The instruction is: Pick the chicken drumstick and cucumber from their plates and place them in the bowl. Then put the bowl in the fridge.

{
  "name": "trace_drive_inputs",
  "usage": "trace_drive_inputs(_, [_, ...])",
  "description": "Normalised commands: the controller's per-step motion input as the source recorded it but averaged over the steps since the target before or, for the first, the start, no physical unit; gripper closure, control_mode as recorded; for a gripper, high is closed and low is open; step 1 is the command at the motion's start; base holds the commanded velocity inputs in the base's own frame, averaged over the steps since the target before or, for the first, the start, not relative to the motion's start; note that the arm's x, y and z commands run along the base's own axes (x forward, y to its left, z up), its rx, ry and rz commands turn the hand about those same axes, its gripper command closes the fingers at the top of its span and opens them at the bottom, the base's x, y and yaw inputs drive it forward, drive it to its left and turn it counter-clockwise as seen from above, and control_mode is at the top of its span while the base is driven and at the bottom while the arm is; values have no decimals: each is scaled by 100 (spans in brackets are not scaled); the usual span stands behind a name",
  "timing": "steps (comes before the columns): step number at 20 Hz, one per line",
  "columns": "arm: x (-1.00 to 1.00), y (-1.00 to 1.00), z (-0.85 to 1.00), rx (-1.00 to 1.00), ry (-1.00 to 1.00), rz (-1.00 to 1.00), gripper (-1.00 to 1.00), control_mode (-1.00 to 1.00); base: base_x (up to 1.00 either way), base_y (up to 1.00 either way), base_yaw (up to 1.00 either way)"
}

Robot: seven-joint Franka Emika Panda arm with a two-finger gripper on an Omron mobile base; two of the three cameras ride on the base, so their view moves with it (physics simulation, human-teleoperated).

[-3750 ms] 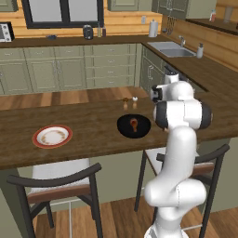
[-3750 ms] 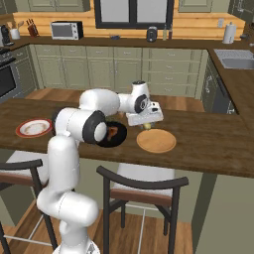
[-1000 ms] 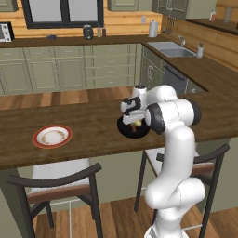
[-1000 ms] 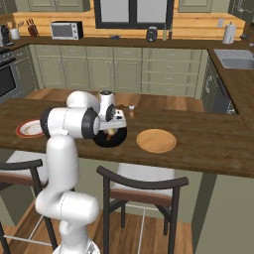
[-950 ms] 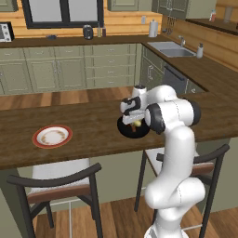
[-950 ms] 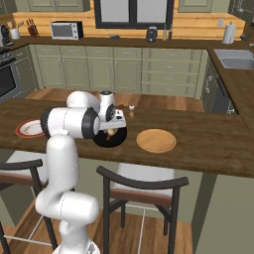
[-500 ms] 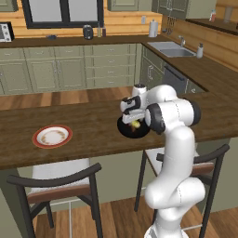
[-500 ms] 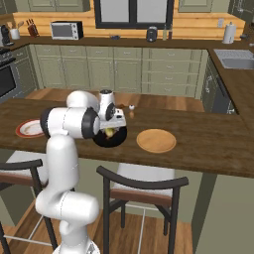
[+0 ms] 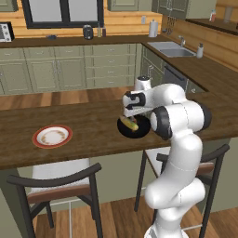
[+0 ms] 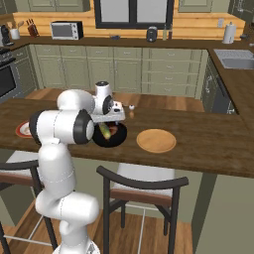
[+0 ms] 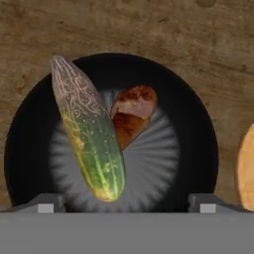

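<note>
Since approx 4 s ago my arm has swung from over the orange plate (image 10: 156, 140) to right above the bowl (image 11: 198, 129), and the cucumber (image 11: 89, 130) that was in my claw a sec ago now lies inside it. My claw (image 11: 127, 203) hangs just over the bowl w/ fingers spread wide apart, nothing between them.

Cucumber leans on the bowl's wall, one end up near the rim, touching the chicken drumstick (image 11: 131, 114) at the bowl's middle. From the base cams the bowl (image 9: 139, 132) sits on the wooden counter (image 9: 93, 135), btw the red-rimmed plate (image 9: 52, 136) and the orange plate. Both plates look bare.

Progress, as I judge it: both foods are in the bowl, so the 1st half is done. Left to do: grip the bowl, prob by its rim, lift it w/o tipping the cucumber out, carry it to the fridge and set it on a shelf. Can't spot the fridge from here, so I expect a drive first.
</note>
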Motion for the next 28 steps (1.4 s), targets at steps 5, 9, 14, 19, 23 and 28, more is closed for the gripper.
trace_drive_inputs(5, [-3,-43,2,5,-4,-44,-100,-100,0,0,0])
trace_drive_inputs(9, [0,-41,0,21,-6,-58,-100,-100,0,0,0])
trace_drive_inputs(14, [2,-24,-12,35,0,-34,-100,-100,0,0,0])
trace_drive_inputs(19, [-8,-19,-11,21,0,-2,-100,-100,0,0,0])
trace_drive_inputs(23, [-3,-4,-27,4,8,-1,-100,-100,0,0,0])
trace_drive_inputs(28, [7,13,-40,0,1,0,-100,-100,0,0,0])
